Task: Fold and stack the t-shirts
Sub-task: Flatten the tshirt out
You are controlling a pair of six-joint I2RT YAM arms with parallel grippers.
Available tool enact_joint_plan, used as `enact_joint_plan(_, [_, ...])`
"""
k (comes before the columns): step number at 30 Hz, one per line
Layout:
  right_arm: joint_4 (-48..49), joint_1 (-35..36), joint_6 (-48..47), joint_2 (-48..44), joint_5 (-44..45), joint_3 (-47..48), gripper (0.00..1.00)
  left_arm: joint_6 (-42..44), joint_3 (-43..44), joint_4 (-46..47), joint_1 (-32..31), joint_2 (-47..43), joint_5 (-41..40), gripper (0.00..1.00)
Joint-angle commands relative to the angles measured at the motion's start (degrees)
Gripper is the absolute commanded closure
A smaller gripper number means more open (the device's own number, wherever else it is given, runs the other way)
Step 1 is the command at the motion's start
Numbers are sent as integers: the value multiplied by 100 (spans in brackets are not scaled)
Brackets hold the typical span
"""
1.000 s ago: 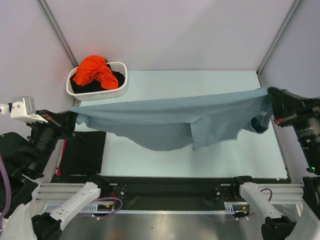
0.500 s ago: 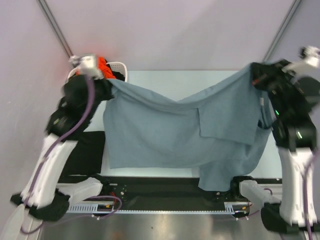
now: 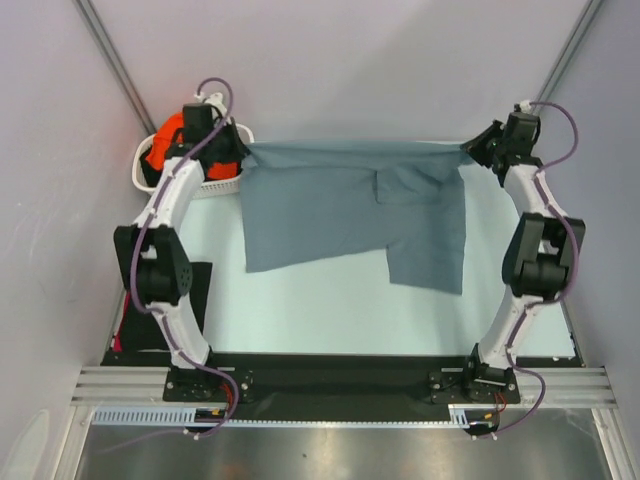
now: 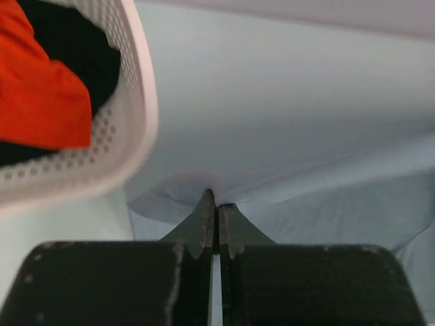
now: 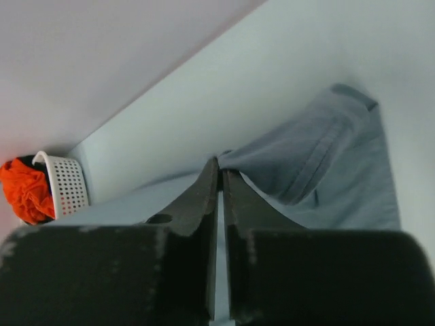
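**Item 1, grey-blue t-shirt (image 3: 330, 210).** Lies opened out on the table (image 3: 330, 310), starting just to the right of the basket (image 4: 75, 176) and running away from it across the far half of the table. The far edge is drawn into a nearly straight line between the two grippers. The body lies mostly flat toward the near side. A sleeve or flap is folded back on top of it, toward the end away from the basket. That end reaches nearer to the arm bases than the basket end does, so the lower hem forms a step.

**Item 2, left gripper (image 4: 212, 204).** Sits at the shirt corner next to the basket. The jaws are pressed together with no gap, and a pinch of the grey-blue cloth is caught at the tips.

**Item 3, right gripper (image 5: 219, 166).** Sits at the opposite far corner, well apart from the basket. The jaws are closed tip to tip on the shirt's edge, and a hemmed fold shows just beyond them.

**Item 4, orange t-shirt (image 4: 41, 95).** Bunched inside the basket.

**Item 5, black t-shirt (image 4: 75, 34).** Also inside the basket, beside and under the orange one.

**Item 6, basket.** White perforated plastic. It stands at the far left corner of the table and touches the left arm's forward links in the overhead view.

**Item 7, black cloth (image 3: 202, 300).** Lies flat on the near side of the table from the basket, partly hidden by the left arm. What kind of garment it is cannot be told.
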Motion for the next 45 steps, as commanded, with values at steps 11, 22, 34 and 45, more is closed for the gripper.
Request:
enact_joint_plan(11, [-1459,301,-82,236,-16,1209,35,120,977,345,-205,1114,637,5])
enact_joint_plan(22, [-2849,618,-373,-1724,583,-1533,45,-122,-1628,-694,-978,-1356,-1512,24])
enact_joint_plan(34, [-3235,486,-399,-2903,372,-2765,66,-3339,-4525,-342,-664,-2826,-1099,45])
enact_joint_plan(45, [-3235,662,-486,-3123,381,-3082,62,-4976,-5168,53,-21,-1991,-413,46])
